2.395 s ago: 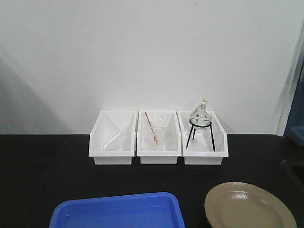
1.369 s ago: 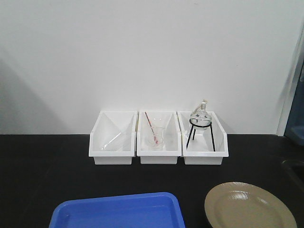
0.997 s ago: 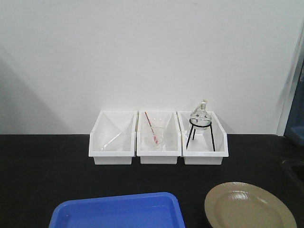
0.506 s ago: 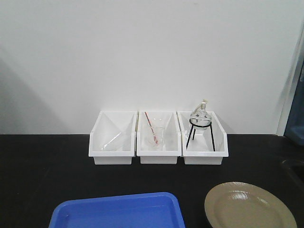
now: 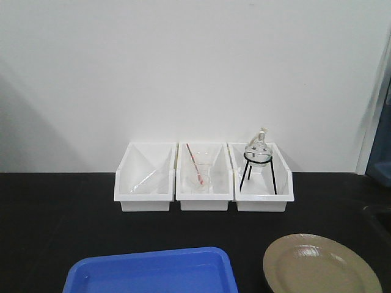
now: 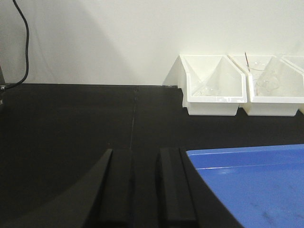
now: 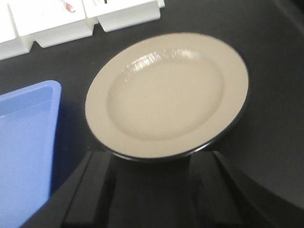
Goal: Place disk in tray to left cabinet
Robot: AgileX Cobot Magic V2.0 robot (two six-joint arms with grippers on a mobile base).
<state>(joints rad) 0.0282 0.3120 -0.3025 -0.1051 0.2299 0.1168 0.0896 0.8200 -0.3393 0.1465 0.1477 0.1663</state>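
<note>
The tan disk (image 5: 321, 267) with a thin black rim lies flat on the black table at the front right. The blue tray (image 5: 149, 273) lies to its left, apart from it and empty. In the right wrist view my right gripper (image 7: 151, 190) is open wide and empty, its fingertips (image 7: 92, 187) just short of the disk's (image 7: 166, 92) near rim. The tray's corner (image 7: 23, 147) shows at left. In the left wrist view my left gripper (image 6: 145, 187) is open by a narrow gap and empty, just left of the tray (image 6: 251, 183). The cabinet is out of view.
Three white bins (image 5: 203, 178) stand in a row against the white wall at the back. They hold glassware, and the right one holds a flask on a black tripod (image 5: 257, 160). A black cable (image 6: 23, 42) hangs at the far left.
</note>
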